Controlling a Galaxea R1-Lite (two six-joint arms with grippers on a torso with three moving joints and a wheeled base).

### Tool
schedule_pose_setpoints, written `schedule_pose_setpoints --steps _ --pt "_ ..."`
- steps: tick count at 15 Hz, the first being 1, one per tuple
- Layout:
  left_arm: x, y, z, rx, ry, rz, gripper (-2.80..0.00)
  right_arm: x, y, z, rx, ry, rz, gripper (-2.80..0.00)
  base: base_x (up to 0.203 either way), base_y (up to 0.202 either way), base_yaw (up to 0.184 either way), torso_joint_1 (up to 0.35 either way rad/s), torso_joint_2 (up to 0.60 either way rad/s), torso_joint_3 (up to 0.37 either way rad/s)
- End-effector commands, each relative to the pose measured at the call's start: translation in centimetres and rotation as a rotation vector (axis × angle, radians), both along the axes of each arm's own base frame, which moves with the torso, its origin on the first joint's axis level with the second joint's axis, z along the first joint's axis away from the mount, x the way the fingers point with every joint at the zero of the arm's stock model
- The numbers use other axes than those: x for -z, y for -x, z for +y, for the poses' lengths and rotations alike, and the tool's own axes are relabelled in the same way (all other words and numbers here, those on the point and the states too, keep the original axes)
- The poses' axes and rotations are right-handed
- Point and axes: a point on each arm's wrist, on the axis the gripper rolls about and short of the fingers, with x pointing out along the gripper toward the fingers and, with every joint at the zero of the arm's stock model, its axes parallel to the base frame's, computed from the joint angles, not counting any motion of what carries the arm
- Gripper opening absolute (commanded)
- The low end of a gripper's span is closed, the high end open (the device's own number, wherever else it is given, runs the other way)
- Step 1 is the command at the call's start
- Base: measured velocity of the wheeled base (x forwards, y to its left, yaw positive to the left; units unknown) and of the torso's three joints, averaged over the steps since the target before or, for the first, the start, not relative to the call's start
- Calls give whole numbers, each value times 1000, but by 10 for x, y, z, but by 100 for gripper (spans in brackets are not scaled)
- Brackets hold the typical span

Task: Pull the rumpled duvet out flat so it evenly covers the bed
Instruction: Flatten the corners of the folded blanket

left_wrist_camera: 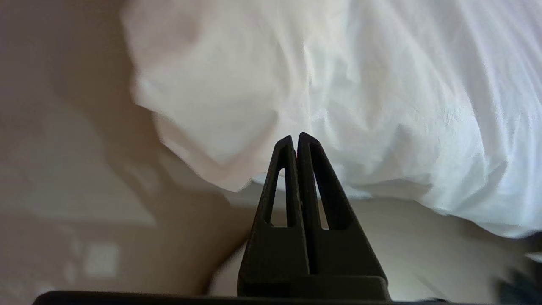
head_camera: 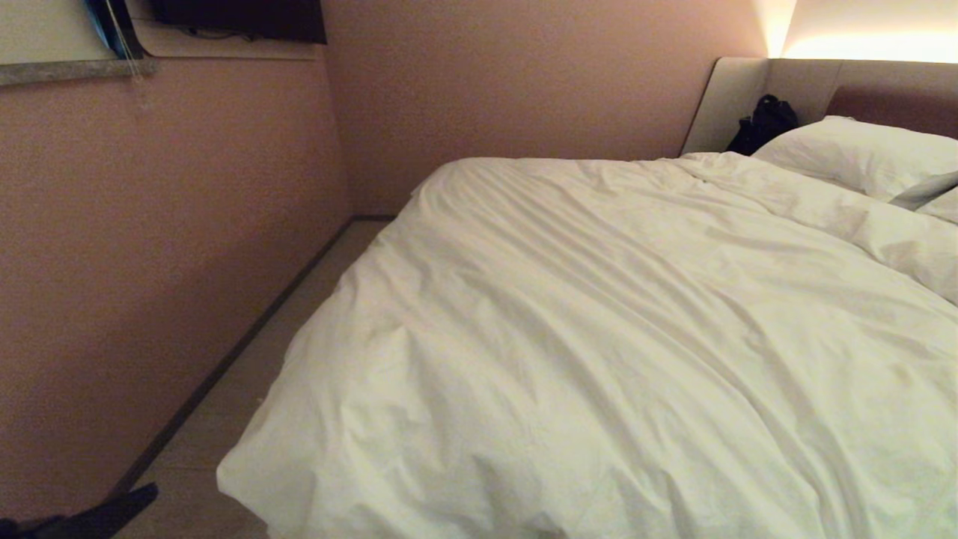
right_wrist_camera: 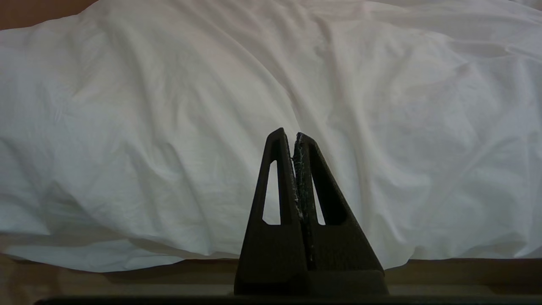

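A white, creased duvet (head_camera: pixel 599 337) lies over the bed (head_camera: pixel 737 105) and reaches up to the headboard. Its near left corner (left_wrist_camera: pixel 203 106) droops over the bed's corner towards the floor. At the bottom left of the head view my left gripper (head_camera: pixel 152 490) shows as a dark tip, low beside that corner. In the left wrist view the left gripper (left_wrist_camera: pixel 295 137) is shut, holds nothing, and points at the hanging corner. My right gripper (right_wrist_camera: pixel 290 133) is also shut and holds nothing. It faces the duvet's edge (right_wrist_camera: pixel 169 237) hanging over the near side of the bed.
A pink wall (head_camera: pixel 150 262) runs close along the bed's left side, leaving a narrow strip of floor (head_camera: pixel 284 329). White pillows (head_camera: pixel 853 153) lie at the headboard, with a black bag (head_camera: pixel 763 123) beside them. A dark screen (head_camera: pixel 239 19) hangs high on the wall.
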Motion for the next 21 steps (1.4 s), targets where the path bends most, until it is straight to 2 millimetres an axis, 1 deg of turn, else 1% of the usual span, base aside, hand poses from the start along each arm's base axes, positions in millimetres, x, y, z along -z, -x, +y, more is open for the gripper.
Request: schedule_pose_setpoints --steps 1,3,5,7,9,11,12,14,18,21 --pt "20 -52 1 5 26 235 -280 0 0 0 0 0 -1 -280 0 0 0 0 0 0" --pt "33 -89 1 9 56 300 -280 0 0 0 0 0 -1 -280 0 0 0 0 0 0" --pt "42 -117 2 15 75 293 -280 0 0 0 0 0 -1 -280 0 0 0 0 0 0" --pt "48 -137 2 38 94 262 -280 0 0 0 0 0 -1 -280 0 0 0 0 0 0" --pt "51 -152 2 54 106 242 -280 0 0 0 0 0 -1 -280 0 0 0 0 0 0" --pt "51 -160 2 58 106 238 -280 0 0 0 0 0 -1 -280 0 0 0 0 0 0" --pt "50 -162 2 57 106 234 0 0 0 0 0 0 -1 -280 0 0 0 0 0 0" --pt "53 -166 2 57 106 244 0 0 0 0 0 0 -1 -280 0 0 0 0 0 0" --pt "59 -184 2 30 149 273 0 0 0 0 0 0 -1 -280 0 0 0 0 0 0" --pt "70 -202 3 17 154 298 0 0 0 0 0 0 -1 -280 0 0 0 0 0 0"
